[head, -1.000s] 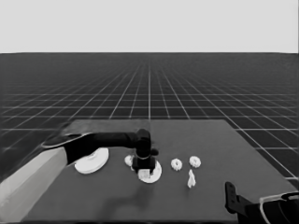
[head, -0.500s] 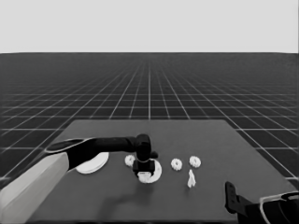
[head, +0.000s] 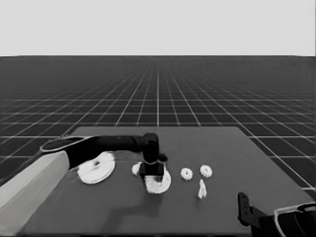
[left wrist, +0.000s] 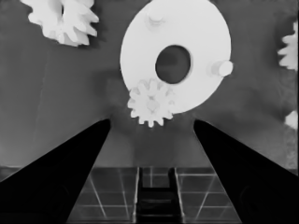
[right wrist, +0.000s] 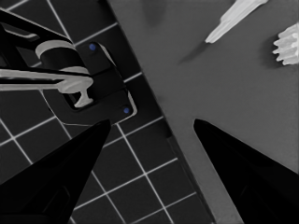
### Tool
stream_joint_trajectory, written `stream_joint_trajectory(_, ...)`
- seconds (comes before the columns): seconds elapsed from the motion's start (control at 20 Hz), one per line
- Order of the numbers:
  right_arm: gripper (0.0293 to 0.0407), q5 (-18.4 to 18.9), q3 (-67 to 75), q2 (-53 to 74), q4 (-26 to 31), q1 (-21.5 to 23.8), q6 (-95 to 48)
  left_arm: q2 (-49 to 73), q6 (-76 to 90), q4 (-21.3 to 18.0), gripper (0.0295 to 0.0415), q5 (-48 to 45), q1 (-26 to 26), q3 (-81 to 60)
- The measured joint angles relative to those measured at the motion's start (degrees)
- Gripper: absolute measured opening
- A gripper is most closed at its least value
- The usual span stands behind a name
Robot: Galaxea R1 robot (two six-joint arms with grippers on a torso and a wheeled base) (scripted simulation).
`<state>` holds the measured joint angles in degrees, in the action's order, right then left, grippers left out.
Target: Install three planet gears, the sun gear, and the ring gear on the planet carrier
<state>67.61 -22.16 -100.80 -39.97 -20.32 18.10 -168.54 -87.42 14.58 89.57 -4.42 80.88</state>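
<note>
White planet gear point(left wrist: 151, 102) sits at six o'clock on the smaller round part point(head: 159, 182), mid-bench point(head: 222, 148). Left hand point(head: 151, 170) hovers above it, released, fingers spread. Right hand point(head: 244, 210) waits at the bench's five o'clock corner, spread.

Left gripper point(head: 154, 174) hangs over the smaller white round part point(head: 159, 181) mid-table, one small toothed gear point(left wrist: 151, 102) on its rim, the larger white round part point(head: 97, 168) toward the table's left edge, two more small gears point(head: 186, 173) toward its right.
</note>
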Motion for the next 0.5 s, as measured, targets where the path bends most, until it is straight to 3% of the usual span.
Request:
stream_joint_trajectory(0.15, 0.0385, 0.0, 0.0, 0.0, 0.0, 0.0, 0.0, 0.12, -0.82, -2.9, 0.0385, 0.17, 3.02, -1.01)
stream_joint_trajectory(0.4, 0.0385, 0.0, 0.0, 0.0, 0.0, 0.0, 0.0, 0.14, -0.92, -3.61, 0.0385, 0.16, 3.66, -1.14)
stream_joint_trajectory(0.5, 0.0385, 0.0, 0.0, 0.0, 0.0, 0.0, 0.0, 6.11, 13.98, -5.63, 0.0385, -2.52, 5.35, 7.86)
